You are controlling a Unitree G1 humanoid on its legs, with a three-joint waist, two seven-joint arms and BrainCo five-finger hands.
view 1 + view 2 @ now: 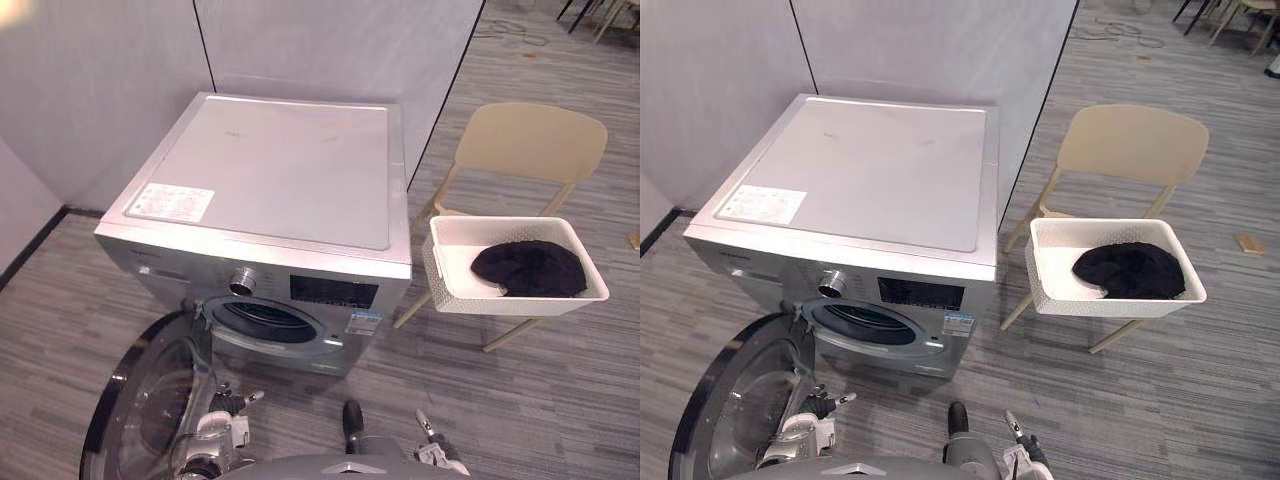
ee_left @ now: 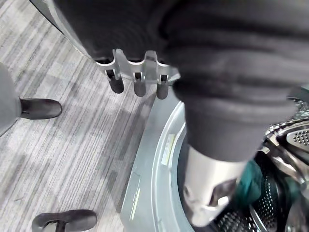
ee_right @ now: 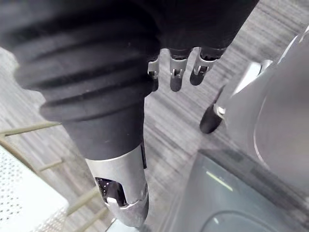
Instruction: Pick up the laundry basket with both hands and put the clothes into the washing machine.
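Right now the laundry basket [image 1: 520, 305] is seen on the chair [image 1: 530, 140] at 3 o'clock of the washing machine [image 1: 280, 170], black clothes [image 1: 530, 268] inside, long axis run 9 to 3. Both hands are held low and empty, fingers loosely straight. From the right hand [image 3: 176, 77], judged the nearer, the basket is found at 1 o'clock, well apart from the left hand [image 2: 135, 84].
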